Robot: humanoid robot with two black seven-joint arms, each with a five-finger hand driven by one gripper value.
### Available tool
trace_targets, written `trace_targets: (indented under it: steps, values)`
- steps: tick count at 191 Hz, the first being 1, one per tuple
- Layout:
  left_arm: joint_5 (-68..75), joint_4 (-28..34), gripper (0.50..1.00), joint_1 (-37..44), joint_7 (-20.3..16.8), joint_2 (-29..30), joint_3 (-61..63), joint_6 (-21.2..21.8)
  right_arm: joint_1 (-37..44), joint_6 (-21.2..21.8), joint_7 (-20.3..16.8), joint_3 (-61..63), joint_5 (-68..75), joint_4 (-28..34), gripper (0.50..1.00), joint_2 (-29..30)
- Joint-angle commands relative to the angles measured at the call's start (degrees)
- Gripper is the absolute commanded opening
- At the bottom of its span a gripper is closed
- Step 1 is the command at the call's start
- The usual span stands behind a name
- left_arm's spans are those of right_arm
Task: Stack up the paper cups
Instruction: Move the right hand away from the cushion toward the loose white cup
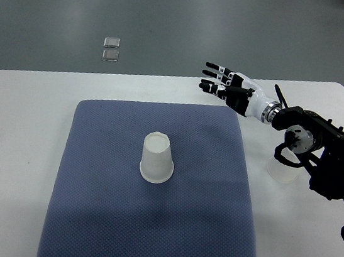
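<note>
A white paper cup (156, 159) stands upside down near the middle of the blue-grey mat (96, 220). A second paper cup (282, 170) stands on the white table to the right of the mat, partly hidden under my right forearm. My right hand (223, 83) hovers above the mat's far right corner, fingers spread and pointing left, holding nothing. It is well apart from both cups. The left arm does not show.
The white table (20, 121) carries the mat. Its far edge runs across the top, with grey floor beyond. A small shiny object (111, 49) lies on that floor. My black right forearm (327, 152) covers the table's right side.
</note>
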Motion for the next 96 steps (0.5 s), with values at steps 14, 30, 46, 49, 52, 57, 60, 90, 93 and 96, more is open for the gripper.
trace_targets:
  steps: [14, 30, 46, 49, 52, 57, 60, 90, 93, 96]
  values:
    - [0.00, 0.41, 1.000, 0.00, 0.01, 0.00, -0.08, 0.00, -0.33, 0.07, 0.08, 0.10, 0.10, 0.09, 0.928, 0.00]
    - [0.00, 0.06, 1.000, 0.00, 0.01, 0.00, -0.08, 0.00, -0.42, 0.07, 0.08, 0.10, 0.10, 0.09, 0.928, 0.00]
    - [0.00, -0.12, 1.000, 0.00, 0.01, 0.00, -0.08, 0.00, -0.42, -0.02, 0.17, 0.28, 0.27, 0.09, 0.928, -0.27]
    - [0.00, -0.12, 1.000, 0.00, 0.01, 0.00, -0.08, 0.00, -0.33, -0.10, 0.17, 0.37, 0.27, 0.09, 0.928, -0.44]
    - [0.00, -0.12, 1.000, 0.00, 0.01, 0.00, -0.08, 0.00, -0.33, -0.28, 0.17, 0.37, 0.27, 0.09, 0.926, -0.44]
    - [0.00, -0.12, 1.000, 0.00, 0.01, 0.00, -0.08, 0.00, -0.25, -0.54, 0.17, 0.37, 0.27, 0.09, 0.928, -0.71]
    - [0.00, -0.12, 1.000, 0.00, 0.01, 0.00, -0.08, 0.00, -0.24, -0.54, 0.17, 0.37, 0.27, 0.09, 0.928, -0.88]
    - [0.00, 0.49, 1.000, 0.00, 0.01, 0.00, 0.01, 0.00, 0.28, 0.42, 0.00, -0.42, -0.43, 0.18, 0.928, -2.20]
    - [0.00, 0.49, 1.000, 0.00, 0.01, 0.00, 0.01, 0.00, 0.28, 0.51, 0.00, -0.42, -0.43, 0.18, 0.928, -2.55]
    - [-0.09, 0.49, 1.000, -0.08, 0.01, 0.00, 0.01, 0.00, 0.28, 0.86, 0.00, -0.42, -0.52, 0.18, 0.928, -3.25]
